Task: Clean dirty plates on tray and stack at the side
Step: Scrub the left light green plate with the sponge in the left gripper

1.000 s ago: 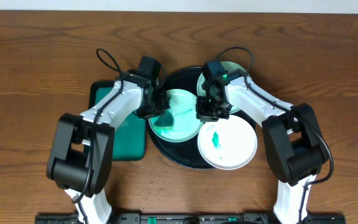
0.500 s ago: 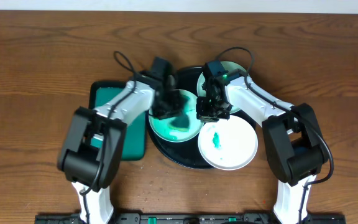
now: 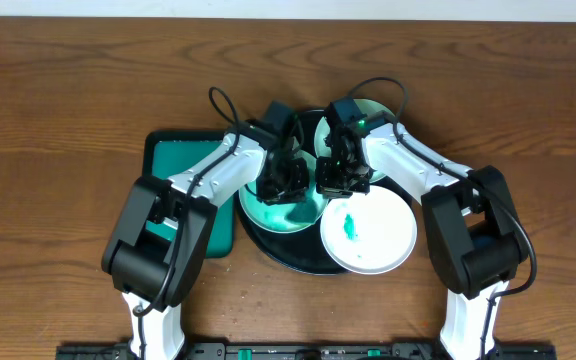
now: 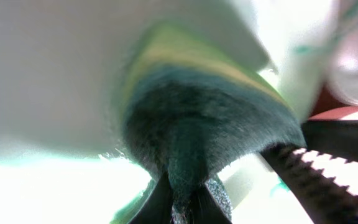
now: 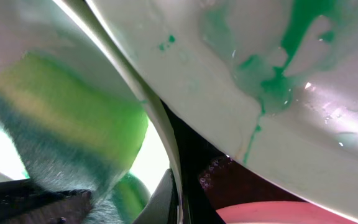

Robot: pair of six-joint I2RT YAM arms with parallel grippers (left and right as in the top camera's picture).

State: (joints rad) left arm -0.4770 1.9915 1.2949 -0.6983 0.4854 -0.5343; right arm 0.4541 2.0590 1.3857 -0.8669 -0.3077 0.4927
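2 arms meet at frame centre: left fingers (image 4: pixel 153 204), closed on a green sponge (image 4: pixel 197 118), press down onto the mint plate (image 3: pixel 271 212) on the black tray (image 3: pixel 288 258); right fingers (image 3: pixel 330 183) pinch its right rim.

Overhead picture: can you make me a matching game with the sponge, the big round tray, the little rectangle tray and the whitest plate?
1 sponge
2 round tray
3 rectangular tray
4 whitest plate

A black
B green, left of the round tray
C near right edge of the round tray
D in the left pincer

Pairs: 1-D, 2-A, 3-B, 4-C
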